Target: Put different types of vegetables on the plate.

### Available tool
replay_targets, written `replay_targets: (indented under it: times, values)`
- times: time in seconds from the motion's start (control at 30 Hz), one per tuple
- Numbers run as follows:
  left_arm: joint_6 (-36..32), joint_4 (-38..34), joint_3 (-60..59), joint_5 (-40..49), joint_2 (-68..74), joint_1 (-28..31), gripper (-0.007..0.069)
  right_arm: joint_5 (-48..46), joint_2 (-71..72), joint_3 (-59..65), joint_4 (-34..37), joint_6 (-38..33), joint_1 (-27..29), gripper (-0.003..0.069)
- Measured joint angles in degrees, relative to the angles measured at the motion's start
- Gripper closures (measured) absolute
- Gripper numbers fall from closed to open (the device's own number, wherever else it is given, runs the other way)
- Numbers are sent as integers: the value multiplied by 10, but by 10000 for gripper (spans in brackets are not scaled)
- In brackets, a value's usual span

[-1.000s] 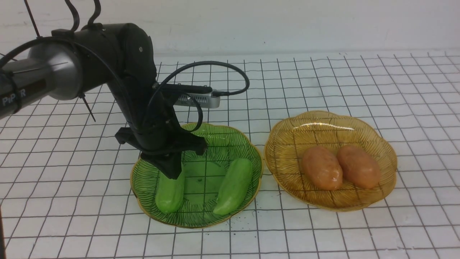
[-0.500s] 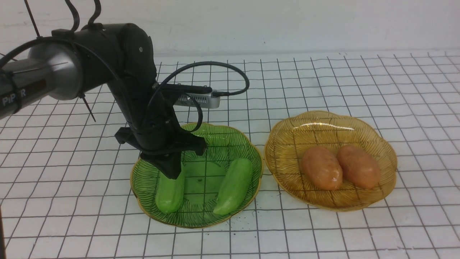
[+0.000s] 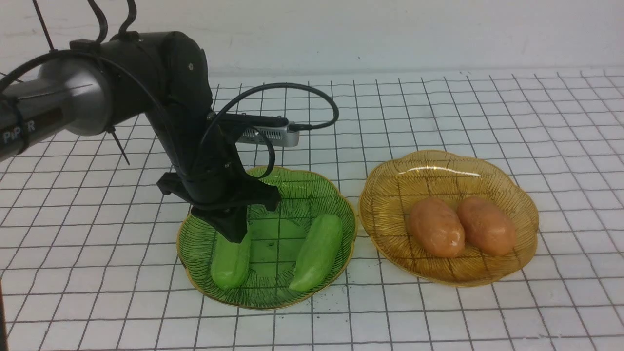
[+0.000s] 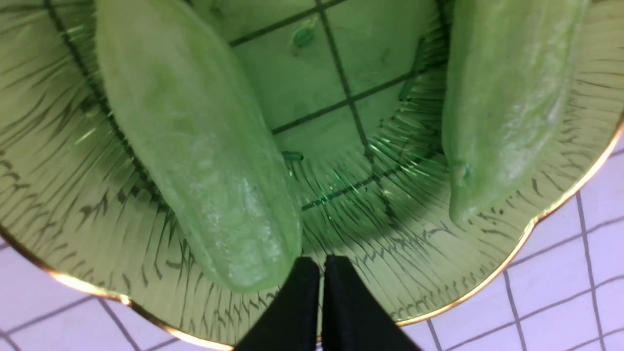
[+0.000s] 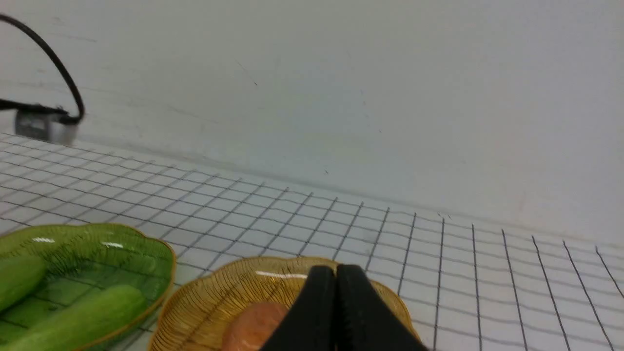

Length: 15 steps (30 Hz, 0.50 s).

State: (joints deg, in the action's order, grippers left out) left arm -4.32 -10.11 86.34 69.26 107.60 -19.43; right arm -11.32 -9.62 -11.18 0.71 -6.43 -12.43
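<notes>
Green cucumbers lie in the green plate point(image 3: 341, 214): the left cucumber point(image 3: 230, 261) sits just below and beside the left gripper point(image 4: 321, 265), whose jaws are pressed together, empty; the other cucumber point(image 3: 317, 252) lies apart across the plate. Two potatoes point(image 3: 435, 227) touch in the amber plate point(image 3: 390, 175), ahead of and lower than the right gripper point(image 5: 335, 275), likewise closed and empty.

The green plate point(image 3: 336, 207) and the amber plate point(image 3: 524, 214) were seen as glossy, translucent ribbed glass with gilt rims. The cucumbers point(image 3: 317, 253) were rendered smooth and faintly waxy, the potatoes point(image 3: 436, 228) glossy. The surface point(image 3: 487, 107) looked matt white, the left gripper point(image 4: 319, 265) matt black plastic.
</notes>
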Motion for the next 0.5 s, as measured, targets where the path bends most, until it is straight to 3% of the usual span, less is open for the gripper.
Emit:
replay_targets:
  times: [0.2,0.5]
  values:
    - [-45,-3,0,0,-27,0,632,-8,64,74,1,0,46,673]
    - [-48,-5,0,10,-141,0,632,-38,100,129,2,0,64,673]
